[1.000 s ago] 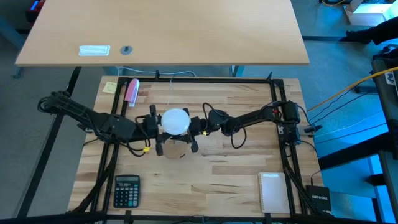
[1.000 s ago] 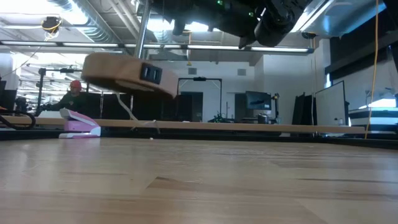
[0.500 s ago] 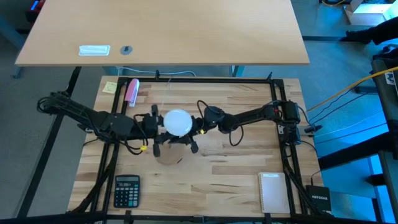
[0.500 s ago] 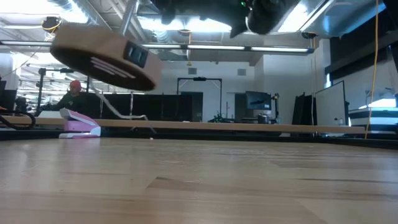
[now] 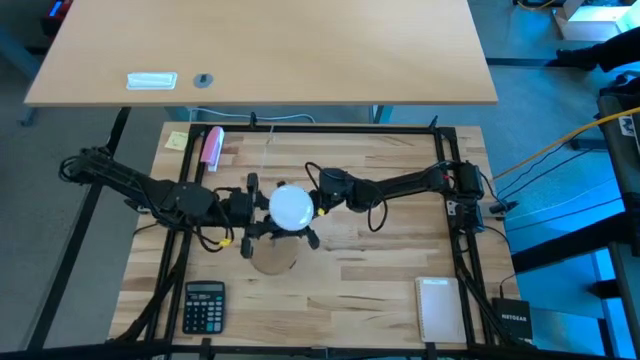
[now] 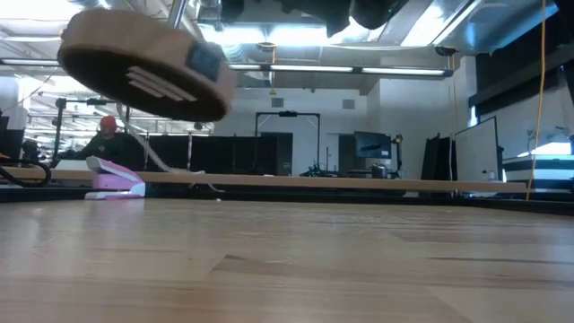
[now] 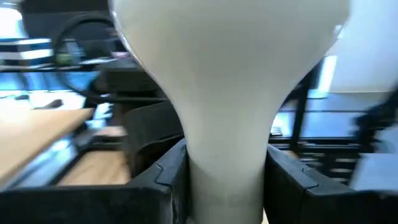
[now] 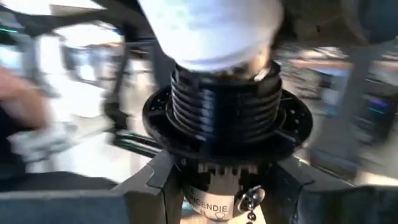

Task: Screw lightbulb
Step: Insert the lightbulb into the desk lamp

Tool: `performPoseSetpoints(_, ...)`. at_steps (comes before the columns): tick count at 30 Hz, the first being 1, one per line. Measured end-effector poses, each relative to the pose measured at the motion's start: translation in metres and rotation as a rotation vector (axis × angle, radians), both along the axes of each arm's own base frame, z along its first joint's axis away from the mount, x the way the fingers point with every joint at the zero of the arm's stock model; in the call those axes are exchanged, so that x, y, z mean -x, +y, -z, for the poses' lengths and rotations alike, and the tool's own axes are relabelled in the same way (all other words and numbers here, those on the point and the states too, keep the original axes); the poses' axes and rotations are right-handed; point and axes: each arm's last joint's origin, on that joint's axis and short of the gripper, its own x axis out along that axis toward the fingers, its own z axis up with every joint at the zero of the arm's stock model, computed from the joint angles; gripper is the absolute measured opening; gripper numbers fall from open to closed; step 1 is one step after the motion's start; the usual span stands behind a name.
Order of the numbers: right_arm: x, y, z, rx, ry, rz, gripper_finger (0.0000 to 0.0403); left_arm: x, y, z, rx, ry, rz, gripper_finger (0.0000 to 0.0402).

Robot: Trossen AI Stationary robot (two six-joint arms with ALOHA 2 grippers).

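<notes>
The lightbulb (image 5: 292,207), white with a round globe, stands globe up over the table's middle. Its narrow end meets the mouth of a black ribbed socket (image 8: 224,112). The socket sits on a round wooden disc (image 6: 143,67), which hangs tilted well above the tabletop; its rim also shows below the globe in the high view (image 5: 272,255). My left gripper (image 7: 227,180) reaches in from the left and is shut on the bulb. My right gripper (image 8: 224,190) reaches in from the right and is shut on the socket. My left gripper pinches the bulb's narrow neck (image 7: 227,168), just under the globe, between its two fingers (image 7: 165,183). The fingers come in level from the table's left. The bulb stands upright, lifted clear of the table. My right gripper pinches the socket's lower part (image 8: 224,171), below its wide black collar, between its two fingers (image 8: 149,186). The fingers come in level from the table's right. Socket and disc are lifted clear, with the disc tilted.
A pink stapler (image 5: 212,147) and a yellow note (image 5: 177,140) lie at the far left. A calculator (image 5: 203,305) lies near left and a white pad (image 5: 437,308) near right. A white cord (image 5: 270,140) runs from the disc to the far edge.
My right gripper has risen a little, moved toward the table's left and turned. The wooden disc has tipped with it, its underside now facing more toward the near edge. My left gripper has turned slightly and kept its hold on the bulb.
</notes>
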Motion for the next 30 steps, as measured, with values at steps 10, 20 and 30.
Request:
performPoseSetpoints(10,0.018,-0.016,-0.002,0.212,0.177,0.493,0.0152,0.0,0.009,0.002,-0.111,0.021,-0.3,0.0131)
performPoseSetpoints(20,0.04,-0.027,0.061,0.164,0.207,0.625,0.0152,0.0,0.011,-0.004,-0.122,-0.028,-0.337,0.0131)
performPoseSetpoints(30,0.052,-0.027,0.093,0.085,0.171,0.634,0.0152,-0.01,0.007,0.003,-0.11,-0.014,-0.297,0.0131)
